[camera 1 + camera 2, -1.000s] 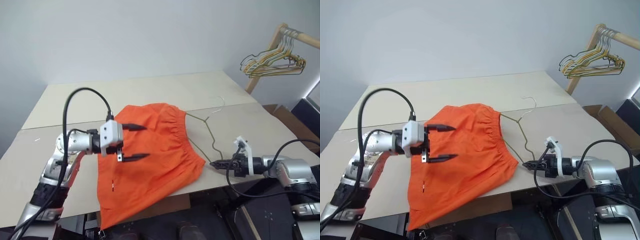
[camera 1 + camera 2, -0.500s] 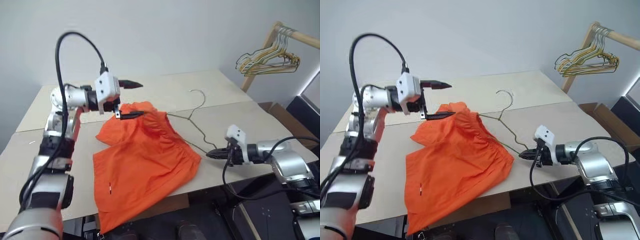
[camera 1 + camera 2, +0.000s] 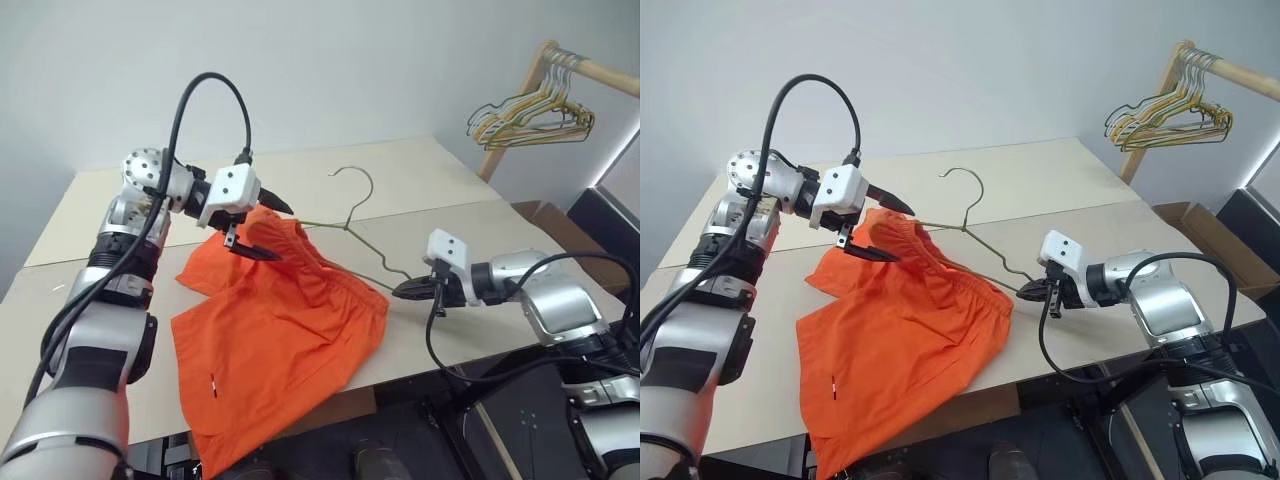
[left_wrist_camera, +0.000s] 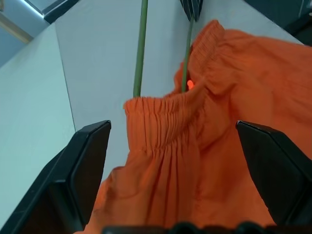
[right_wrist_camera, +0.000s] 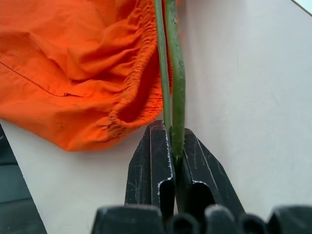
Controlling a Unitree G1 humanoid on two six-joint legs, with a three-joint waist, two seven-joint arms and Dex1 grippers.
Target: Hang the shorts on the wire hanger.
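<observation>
The bright orange shorts (image 3: 280,330) lie rumpled on the table, one leg hanging over the near edge. My left gripper (image 3: 283,233) is open at their far, gathered waistband (image 4: 163,117), which sits ahead between the two fingers (image 4: 80,170). My right gripper (image 3: 398,291) is shut on a lower corner of the thin wire hanger (image 3: 375,255). The hanger is tilted up off the table, its hook (image 3: 352,178) raised, and its far arm runs into the waistband. In the right wrist view the wire (image 5: 174,73) passes straight up out of the shut gripper (image 5: 170,134) beside the shorts' edge (image 5: 87,73).
A beige table (image 3: 420,180) carries everything. A wooden rack with a bunch of coloured wire hangers (image 3: 530,112) stands at the far right. A cardboard box (image 3: 556,226) sits beyond the table's right edge.
My left gripper lifted off the middle of the shorts and moved to their far waistband. My right gripper rose and moved left, tipping the hanger up. The shorts bunched toward the left.
</observation>
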